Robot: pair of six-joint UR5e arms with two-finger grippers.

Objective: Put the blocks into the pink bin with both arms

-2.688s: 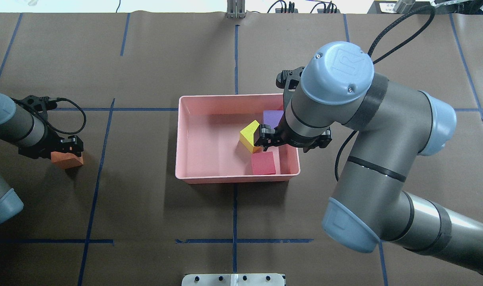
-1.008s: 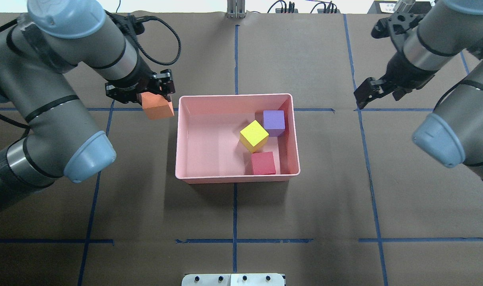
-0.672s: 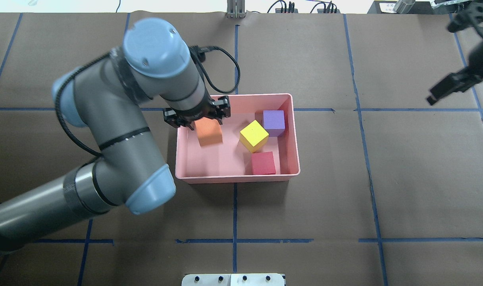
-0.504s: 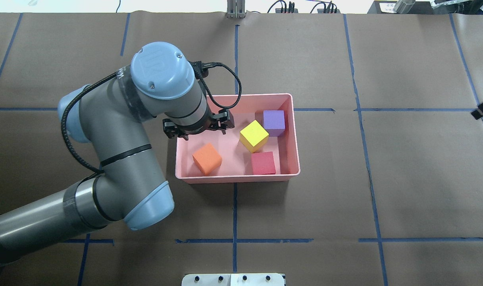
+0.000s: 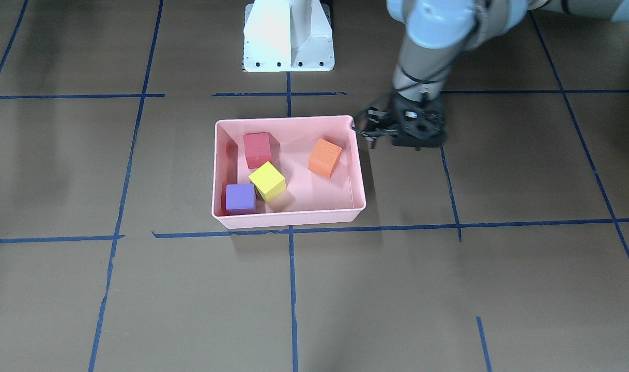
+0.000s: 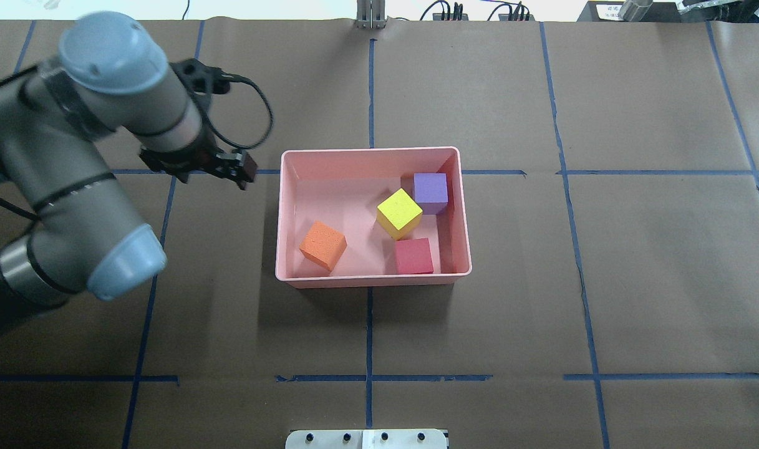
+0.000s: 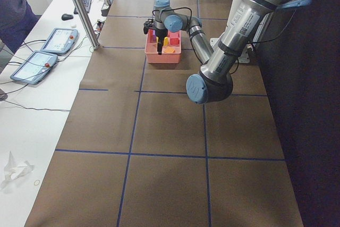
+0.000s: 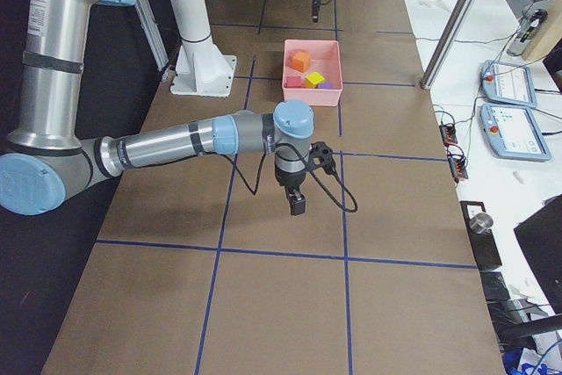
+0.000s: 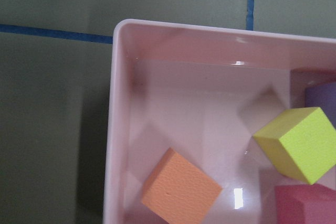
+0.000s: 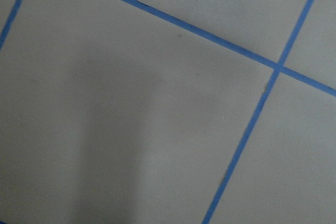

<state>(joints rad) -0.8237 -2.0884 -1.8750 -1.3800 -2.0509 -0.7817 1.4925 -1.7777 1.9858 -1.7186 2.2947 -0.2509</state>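
The pink bin (image 6: 373,151) stands at the table's middle. All four blocks lie in it: orange (image 6: 322,245), yellow-green (image 6: 399,213), purple (image 6: 430,193) and red (image 6: 414,255). They also show in the front view as orange (image 5: 325,157), yellow-green (image 5: 267,181), purple (image 5: 240,198) and red (image 5: 257,150). My left gripper (image 6: 232,171) is open and empty, just outside the bin's left wall (image 5: 370,132). My right gripper (image 8: 297,204) hangs low over bare table far from the bin; it is open.
The white pedestal base (image 5: 288,36) stands on my side of the bin. Blue tape lines cross the brown table cover. A side bench with tablets (image 8: 509,85) and a metal post (image 8: 457,32) runs along the far edge. The right wrist view shows only table cover and tape.
My left gripper carried the orange block over the bin, let it go, and drew back left out of the bin. The orange block now rests in the bin. My right arm left the overhead view.
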